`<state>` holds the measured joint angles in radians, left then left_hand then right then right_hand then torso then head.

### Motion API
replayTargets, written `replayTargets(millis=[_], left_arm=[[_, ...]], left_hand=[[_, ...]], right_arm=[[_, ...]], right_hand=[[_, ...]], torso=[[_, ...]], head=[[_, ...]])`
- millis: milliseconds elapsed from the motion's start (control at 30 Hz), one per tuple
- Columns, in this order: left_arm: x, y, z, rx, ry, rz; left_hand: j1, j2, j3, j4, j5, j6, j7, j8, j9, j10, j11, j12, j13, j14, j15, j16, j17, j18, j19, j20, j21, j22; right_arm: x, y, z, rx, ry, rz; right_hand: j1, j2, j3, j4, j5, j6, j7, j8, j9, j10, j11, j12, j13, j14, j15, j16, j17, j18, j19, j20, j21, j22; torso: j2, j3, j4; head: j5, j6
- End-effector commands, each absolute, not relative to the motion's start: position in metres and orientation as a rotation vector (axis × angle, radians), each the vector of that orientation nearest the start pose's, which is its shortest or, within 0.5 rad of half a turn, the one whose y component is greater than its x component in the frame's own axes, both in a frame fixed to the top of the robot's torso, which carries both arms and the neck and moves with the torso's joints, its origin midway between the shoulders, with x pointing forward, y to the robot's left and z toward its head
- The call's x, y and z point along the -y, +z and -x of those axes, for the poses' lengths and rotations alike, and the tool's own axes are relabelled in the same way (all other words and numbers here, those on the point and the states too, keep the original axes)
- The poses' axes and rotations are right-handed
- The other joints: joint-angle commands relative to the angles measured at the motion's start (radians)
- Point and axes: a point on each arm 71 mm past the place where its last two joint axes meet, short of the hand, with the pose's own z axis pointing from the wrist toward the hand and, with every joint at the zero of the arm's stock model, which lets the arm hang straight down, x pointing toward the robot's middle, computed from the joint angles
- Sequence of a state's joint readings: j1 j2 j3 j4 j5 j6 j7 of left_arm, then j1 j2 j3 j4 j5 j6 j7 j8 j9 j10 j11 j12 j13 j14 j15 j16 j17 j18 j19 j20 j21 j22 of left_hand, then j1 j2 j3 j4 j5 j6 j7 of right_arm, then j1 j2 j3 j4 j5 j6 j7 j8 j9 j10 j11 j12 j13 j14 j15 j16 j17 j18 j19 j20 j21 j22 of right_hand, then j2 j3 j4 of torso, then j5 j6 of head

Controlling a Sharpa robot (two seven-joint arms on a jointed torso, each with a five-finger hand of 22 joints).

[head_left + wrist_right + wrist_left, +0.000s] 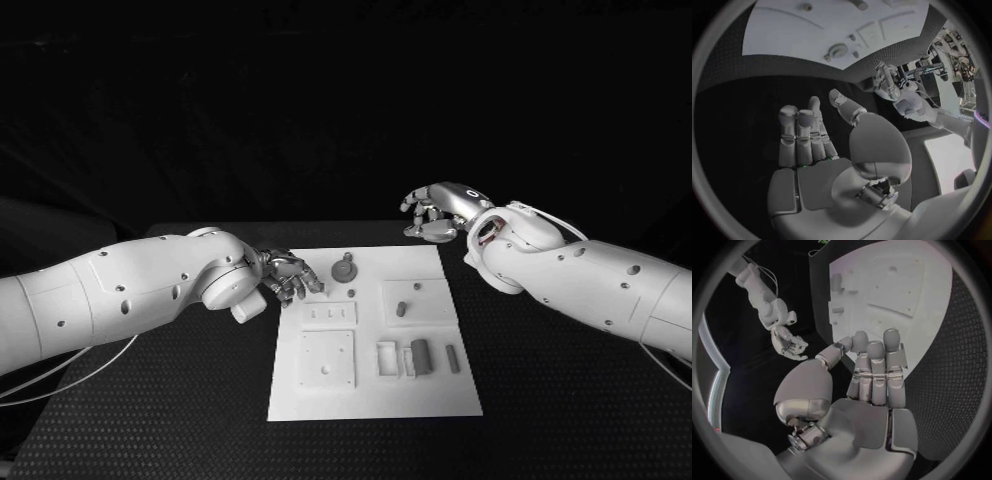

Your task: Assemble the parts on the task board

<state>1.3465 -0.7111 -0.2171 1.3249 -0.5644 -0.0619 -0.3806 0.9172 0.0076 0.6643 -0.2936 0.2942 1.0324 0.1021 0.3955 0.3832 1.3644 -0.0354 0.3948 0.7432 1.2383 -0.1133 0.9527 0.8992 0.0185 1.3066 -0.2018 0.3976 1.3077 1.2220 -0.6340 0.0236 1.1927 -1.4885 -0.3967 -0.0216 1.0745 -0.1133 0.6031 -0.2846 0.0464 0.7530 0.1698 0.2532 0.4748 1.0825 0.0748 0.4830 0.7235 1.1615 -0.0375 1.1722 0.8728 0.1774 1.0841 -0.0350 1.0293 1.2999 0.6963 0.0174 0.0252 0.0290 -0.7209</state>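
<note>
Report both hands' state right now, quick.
Left hand: nearly closed, most likely holding a small object, at the board's edge.
Right hand: open, holding nothing, raised beyond the board's far corner.

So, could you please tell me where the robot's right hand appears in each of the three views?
Head view: the right hand hangs beyond the far right corner of the task board, holding nothing.
Left wrist view: the right hand is small, beside the board's far edge.
Right wrist view: its own palm and fingers are central.
Shared landmark: the white task board.
</note>
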Motion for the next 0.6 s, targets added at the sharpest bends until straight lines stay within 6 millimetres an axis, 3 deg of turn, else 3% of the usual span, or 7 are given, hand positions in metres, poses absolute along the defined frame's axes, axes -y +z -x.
replayTargets(millis=[33, 167, 500, 600], left_arm=[[-0.210, -0.229, -0.515, -2.292, -0.566, 0.625], [-0.207, -0.240, -0.517, -2.295, -0.532, 0.626], [-0.197, -0.266, -0.516, -2.317, -0.487, 0.624], [-0.194, -0.266, -0.516, -2.321, -0.490, 0.620]], left_hand=[[-0.015, -0.003, 0.007, 0.002, 0.035, 0.079, -0.048, 0.021, 0.219, 0.007, -0.011, 0.012, 0.005, -0.008, -0.025, 0.014, -0.004, 0.023, 0.026, -0.030, 0.017, 0.026], [-0.039, -0.006, 0.005, 0.003, 0.054, 0.103, -0.060, 0.025, 0.241, 0.020, -0.022, 0.041, 0.016, 0.004, -0.037, 0.048, -0.007, 0.023, 0.038, -0.040, 0.052, 0.027], [-0.068, -0.006, 0.009, 0.006, 0.066, 0.138, -0.075, 0.024, 0.279, 0.033, -0.037, 0.090, 0.034, 0.016, -0.055, 0.103, -0.019, 0.022, 0.051, -0.056, 0.113, 0.026], [-0.071, -0.005, 0.010, 0.006, 0.066, 0.142, -0.077, 0.023, 0.284, 0.033, -0.039, 0.095, 0.035, 0.018, -0.057, 0.108, -0.021, 0.022, 0.051, -0.057, 0.119, 0.026]], right_arm=[[0.202, -0.156, -0.558, -1.445, 0.598, 0.044], [0.210, -0.149, -0.564, -1.440, 0.617, -0.035], [0.212, -0.146, -0.565, -1.451, 0.647, -0.093], [0.212, -0.145, -0.564, -1.451, 0.650, -0.094]], right_hand=[[0.009, -0.001, 0.001, -0.004, 0.002, -0.010, 0.019, 0.003, 0.001, -0.003, 0.000, -0.006, 0.001, -0.004, 0.002, -0.006, -0.001, 0.084, 0.002, -0.001, -0.004, 0.000], [0.009, -0.001, 0.000, -0.003, 0.002, -0.010, 0.019, 0.004, 0.002, -0.003, 0.000, -0.006, 0.001, -0.004, 0.002, -0.006, -0.001, 0.084, 0.002, -0.001, -0.004, 0.000], [0.008, 0.001, -0.001, -0.002, 0.002, -0.010, 0.019, 0.004, 0.002, -0.003, 0.001, -0.006, 0.001, -0.004, 0.002, -0.006, -0.002, 0.084, 0.002, 0.000, -0.004, 0.001], [0.008, 0.002, -0.001, -0.002, 0.002, -0.010, 0.019, 0.004, 0.002, -0.004, 0.001, -0.006, 0.002, -0.005, 0.002, -0.006, -0.002, 0.084, 0.001, 0.000, -0.005, 0.001]], torso=[[0.001, -0.0013, -0.0012], [0.001, 0.0004, -0.0045], [0.002, -0.0014, -0.0035], [0.003, -0.0004, -0.0033]], head=[[0.001, -0.006], [-0.006, -0.011], [-0.025, -0.021], [-0.029, -0.023]])
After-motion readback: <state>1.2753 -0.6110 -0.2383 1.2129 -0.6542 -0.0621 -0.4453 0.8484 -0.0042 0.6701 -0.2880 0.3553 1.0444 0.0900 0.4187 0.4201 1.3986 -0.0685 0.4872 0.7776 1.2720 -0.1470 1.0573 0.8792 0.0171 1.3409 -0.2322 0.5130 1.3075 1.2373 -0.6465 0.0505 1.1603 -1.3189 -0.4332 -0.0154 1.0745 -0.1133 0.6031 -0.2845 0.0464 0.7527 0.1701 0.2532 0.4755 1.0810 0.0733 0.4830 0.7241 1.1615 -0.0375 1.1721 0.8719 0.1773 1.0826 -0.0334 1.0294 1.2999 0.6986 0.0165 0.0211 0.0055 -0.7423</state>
